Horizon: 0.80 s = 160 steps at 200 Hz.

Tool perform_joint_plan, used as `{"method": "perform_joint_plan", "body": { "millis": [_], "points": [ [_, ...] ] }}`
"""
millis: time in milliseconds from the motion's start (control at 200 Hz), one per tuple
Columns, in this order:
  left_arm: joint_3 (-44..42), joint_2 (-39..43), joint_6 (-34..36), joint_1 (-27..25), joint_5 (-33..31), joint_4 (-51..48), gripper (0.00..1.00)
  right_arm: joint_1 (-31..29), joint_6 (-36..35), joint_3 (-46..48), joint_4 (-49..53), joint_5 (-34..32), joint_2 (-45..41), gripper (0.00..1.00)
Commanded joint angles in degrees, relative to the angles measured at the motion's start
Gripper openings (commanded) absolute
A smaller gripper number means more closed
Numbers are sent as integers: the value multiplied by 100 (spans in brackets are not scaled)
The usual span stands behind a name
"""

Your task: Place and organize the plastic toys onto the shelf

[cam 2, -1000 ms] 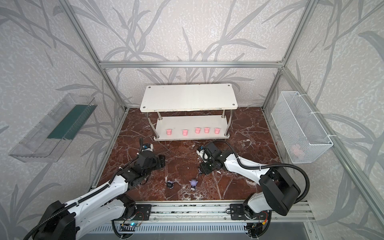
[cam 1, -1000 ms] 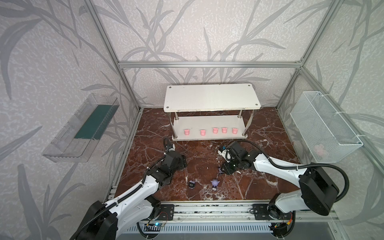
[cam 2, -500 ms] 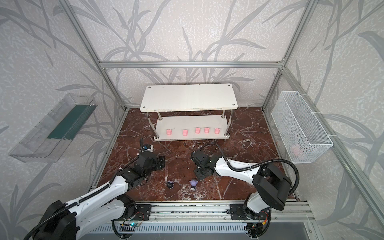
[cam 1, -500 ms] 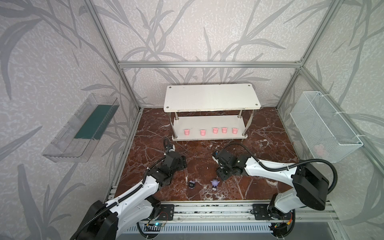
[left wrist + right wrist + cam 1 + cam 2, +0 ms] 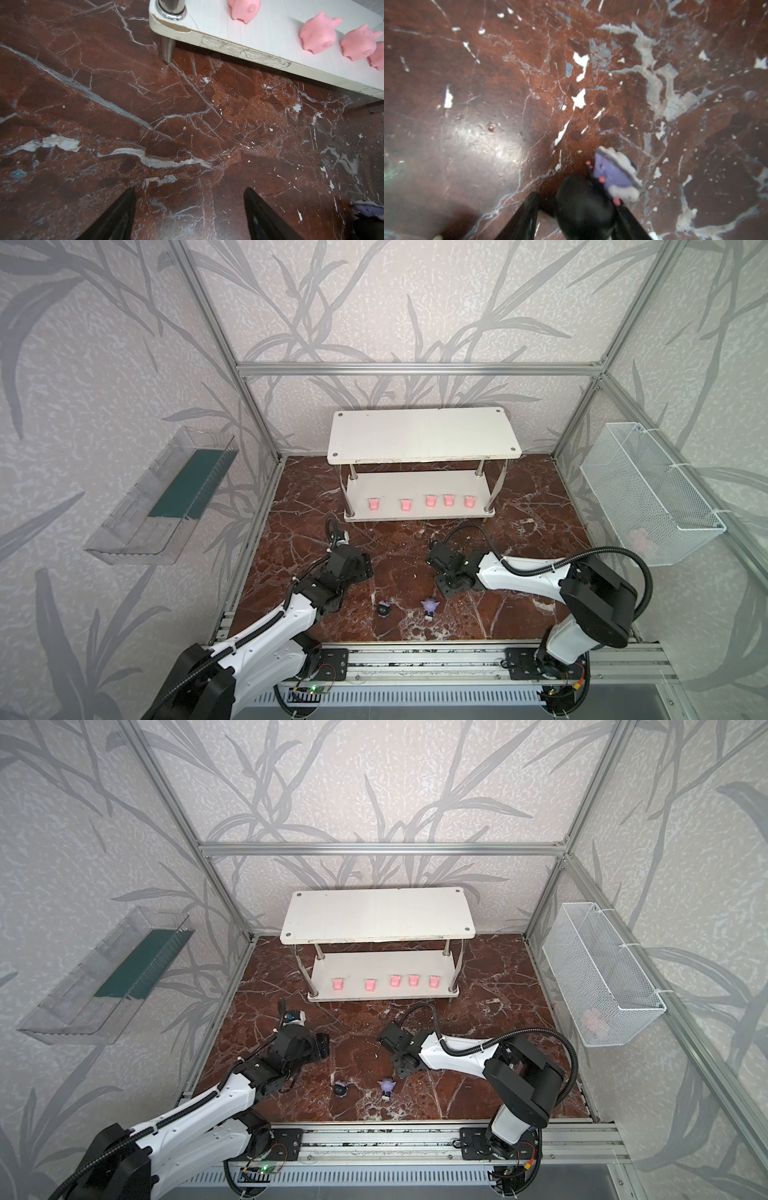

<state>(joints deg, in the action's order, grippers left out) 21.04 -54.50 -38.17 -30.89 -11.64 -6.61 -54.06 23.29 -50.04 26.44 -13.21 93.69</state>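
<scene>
A: What sat nearest on the marble floor (image 5: pixel 519 506)?
B: At 6 o'clock, a dark figurine (image 5: pixel 383 608) and a lilac figurine (image 5: pixel 429 605) sat near each other, not touching.
A: And the arms?
B: At 5 o'clock the right gripper (image 5: pixel 575 199) was closing on a black-and-lilac figurine (image 5: pixel 612 174). At 8 o'clock the left gripper (image 5: pixel 189 191) hung over bare floor, fingers apart.
A: Farther back?
B: At 12 o'clock the white shelf (image 5: pixel 424 435) carried five pink piglets (image 5: pixel 430 500) in a row on its lower tier.

Blurred, edge-cropped black-lilac figurine (image 5: pixel 596 193)
</scene>
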Motion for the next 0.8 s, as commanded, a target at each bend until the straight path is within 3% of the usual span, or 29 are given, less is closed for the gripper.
{"method": "perform_joint_plan", "body": {
  "millis": [0,410,795],
  "points": [
    [-22,-7,-76,36,-8,23,80,-3,204,-76,123,-331,152,47],
    [53,-70,-70,48,18,-2,80,1,214,-25,238,-235,-70,31],
    [-4,36,-85,47,106,59,80,818,-451,-1103,2900,1548,-922,27]
  ]
}}
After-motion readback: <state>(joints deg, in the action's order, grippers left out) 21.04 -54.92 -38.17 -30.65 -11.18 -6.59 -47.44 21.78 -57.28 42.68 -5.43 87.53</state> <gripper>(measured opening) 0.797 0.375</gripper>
